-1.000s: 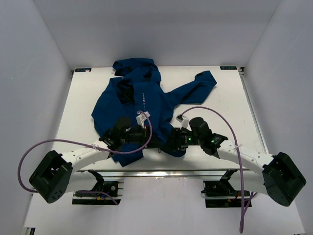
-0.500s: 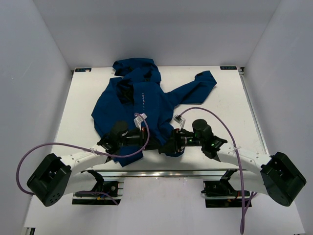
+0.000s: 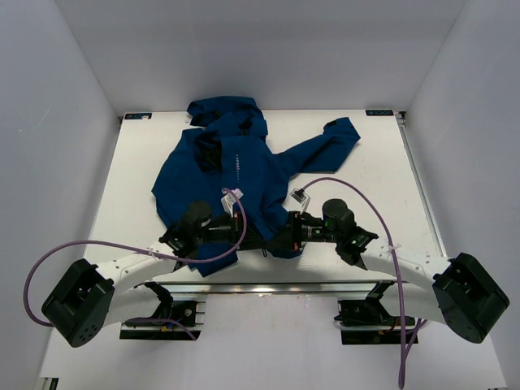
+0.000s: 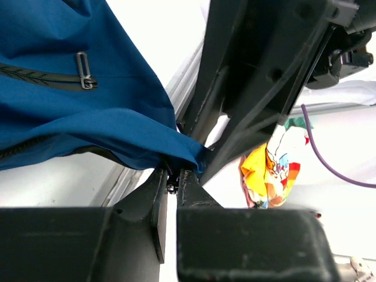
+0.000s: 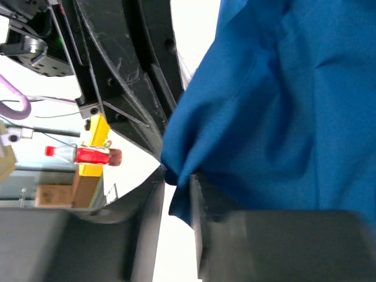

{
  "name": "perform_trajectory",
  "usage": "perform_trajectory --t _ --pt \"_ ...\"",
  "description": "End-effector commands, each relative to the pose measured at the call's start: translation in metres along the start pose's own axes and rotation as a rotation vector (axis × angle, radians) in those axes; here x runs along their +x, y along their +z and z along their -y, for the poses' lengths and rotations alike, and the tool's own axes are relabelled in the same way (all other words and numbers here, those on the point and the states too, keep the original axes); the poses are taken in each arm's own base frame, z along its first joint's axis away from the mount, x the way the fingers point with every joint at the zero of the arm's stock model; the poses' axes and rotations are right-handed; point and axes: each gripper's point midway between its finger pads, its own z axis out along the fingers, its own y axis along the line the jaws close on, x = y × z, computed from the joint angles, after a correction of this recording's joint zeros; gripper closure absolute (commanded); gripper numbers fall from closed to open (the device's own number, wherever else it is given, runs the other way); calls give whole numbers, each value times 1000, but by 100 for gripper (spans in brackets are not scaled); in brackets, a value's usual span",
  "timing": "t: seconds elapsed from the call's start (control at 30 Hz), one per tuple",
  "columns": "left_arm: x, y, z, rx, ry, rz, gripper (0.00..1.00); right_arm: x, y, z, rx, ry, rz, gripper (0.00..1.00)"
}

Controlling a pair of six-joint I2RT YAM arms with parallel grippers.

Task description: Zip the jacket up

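Left pincer (image 4: 174, 179) and right pincer (image 5: 176, 179), each nipped shut on the bottom hem of the jacket (image 3: 236, 175).
We judge the zip not yet started: the hem is only gathered between our pincers, the rest lying beyond them, so joining and pulling up remain. Wrist views show each pinch; the overhead view hides them but shows the whole garment.

The jacket (image 3: 252, 183) is deep blue with white lettering (image 3: 236, 162), the table (image 3: 382, 162) white, the cables (image 3: 331, 179) purple.

One jacket (image 3: 244, 175), one table (image 3: 366, 179), two arms (image 3: 138, 264) (image 3: 402, 264)
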Motion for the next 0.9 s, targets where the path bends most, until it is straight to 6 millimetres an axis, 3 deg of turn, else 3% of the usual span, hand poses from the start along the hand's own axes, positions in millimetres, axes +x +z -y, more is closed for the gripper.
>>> perform_trajectory --t 0.0,0.03,0.2,0.27,0.3,0.4,0.5,0.53,0.6,0.77,0.87 --pt "4 -2 0 -6 25 -18 100 -17 -2 -22 -63 -46 61 76" --pt "5 -4 1 -9 27 -17 100 -18 -2 -22 -56 -51 66 85" --pt "3 -8 6 -3 60 -6 100 -15 -5 -10 4 -38 69 88" --pt "6 -10 7 1 70 -22 100 -16 -5 -10 5 -36 76 100" --pt "7 -10 7 1 72 -23 95 -15 -5 -10 1 -37 73 100" --pt "9 -12 9 4 80 -32 68 -14 -4 -12 -13 -51 58 100" --pt "7 -12 12 17 93 -21 54 -10 -5 -12 -20 -58 36 100" --pt "4 -12 15 22 99 -15 31 -9 -4 -12 -20 -58 33 100" --pt "1 -11 12 3 92 -7 5 -7 -5 -12 -23 -64 24 100" --pt "-11 -4 16 19 91 26 2 -3 -7 -7 2 -77 6 100" --pt "-19 1 25 72 103 44 17 0 -7 -6 4 -77 -9 100"
